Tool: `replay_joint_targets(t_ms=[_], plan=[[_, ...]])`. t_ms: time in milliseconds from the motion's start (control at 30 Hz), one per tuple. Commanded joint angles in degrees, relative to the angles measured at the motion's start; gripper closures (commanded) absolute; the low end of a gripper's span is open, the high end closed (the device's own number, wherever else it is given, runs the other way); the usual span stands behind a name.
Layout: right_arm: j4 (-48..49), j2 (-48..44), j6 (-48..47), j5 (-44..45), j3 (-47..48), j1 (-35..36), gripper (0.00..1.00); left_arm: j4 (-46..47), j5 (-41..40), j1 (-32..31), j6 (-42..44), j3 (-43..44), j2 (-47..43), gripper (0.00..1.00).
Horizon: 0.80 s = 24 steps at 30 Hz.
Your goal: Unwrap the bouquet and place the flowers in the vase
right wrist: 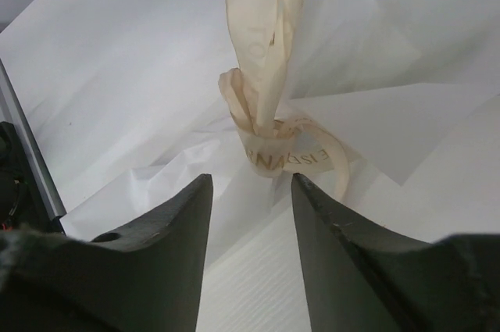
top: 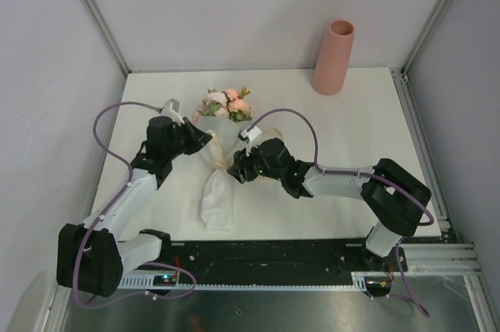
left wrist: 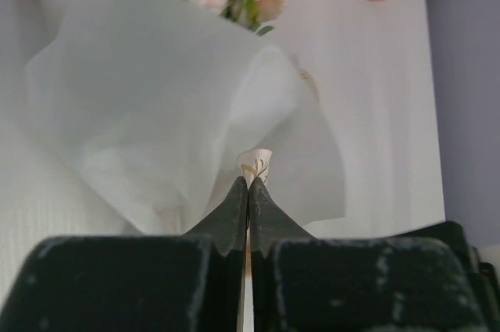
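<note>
Well, I count one table, one pink vase upright at upper right, and one paper-wrapped bouquet lying mid-frame. Two grippers: left gripper clenched on the single cream ribbon, right gripper gaping just before its knot.

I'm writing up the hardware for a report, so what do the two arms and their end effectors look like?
The left arm and right arm each have white links between bulky black joint housings. A purple cable loops beside each. The left end effector and right end effector each have two matte black fingers, wide at the base and tapering to narrow tips.
</note>
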Motion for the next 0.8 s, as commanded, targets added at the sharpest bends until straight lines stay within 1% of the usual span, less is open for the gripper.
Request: replay_joint_targets(t_ms=[0,100,233,400,467,567,633,667,767], plan=[[4.0,-1.4,-0.3,0.4,-0.1,-0.5,0.46,4.2,3.3,-1.3,2.7,2.4,-2.0,1.0],[6.5,-0.4,-0.1,-0.2,0.1,-0.8,0.44,6.6,5.7,-1.6,2.1,2.0,-2.5,1.0],[8.2,1.2,0.4,-0.1,0.7,-0.8,0.43,7.4,8.1,-1.9,1.8,2.1,-2.7,1.0],[9.0,2.6,0.4,-0.1,0.8,-0.1,0.43,7.8,10.7,-1.9,2.8,4.8,-2.3,1.0],[9.4,3.3,-0.2,-0.2,0.8,0.3,0.44,7.7,10.3,-1.9,2.8,5.8,-2.2,0.97],[10.5,4.5,-0.6,-0.1,0.8,0.6,0.45,6.5,8.9,-1.9,3.0,6.5,-1.8,0.89],[11.2,5.2,-1.0,0.8,1.0,0.6,0.46,4.1,6.6,-1.9,3.7,6.5,-1.8,0.8],[11.2,5.5,-1.4,1.3,1.2,0.6,0.46,2.2,4.5,-1.9,4.1,6.5,-2.1,0.72],[11.2,7.6,-2.8,3.9,2.6,0.9,0.44,-3.8,-0.8,-2.0,5.7,6.1,-4.1,0.54]])
